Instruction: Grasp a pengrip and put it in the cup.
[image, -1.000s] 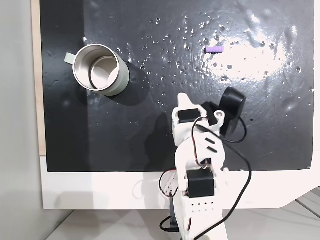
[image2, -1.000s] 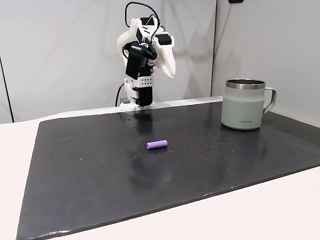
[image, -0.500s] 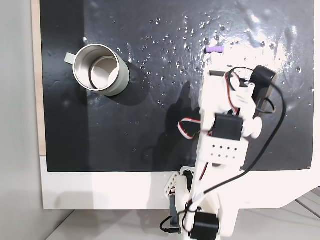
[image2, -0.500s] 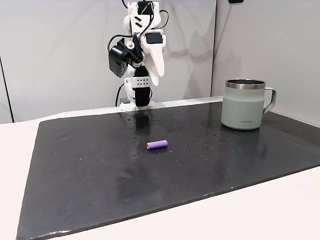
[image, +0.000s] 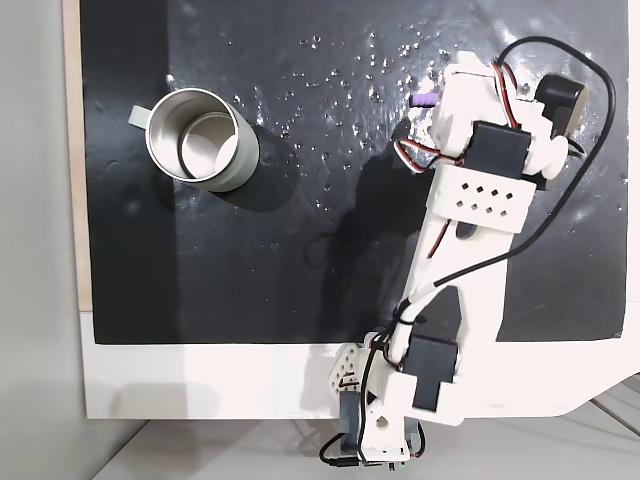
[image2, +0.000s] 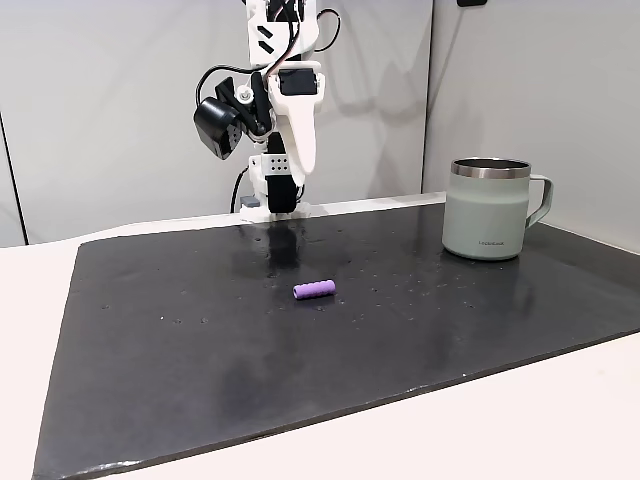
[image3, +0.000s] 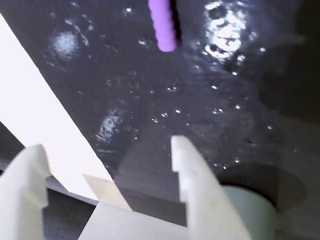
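Two white fingers of the gripper (image3: 107, 150) are standing spread apart in the wrist view, grasping nothing. Above them the purple pengrip (image3: 162, 25) is lying flat on the black mat (image2: 450, 330) of the tabletop, around its middle. Well apart, the cup (image2: 487, 208) is standing upright near the mat's edge.
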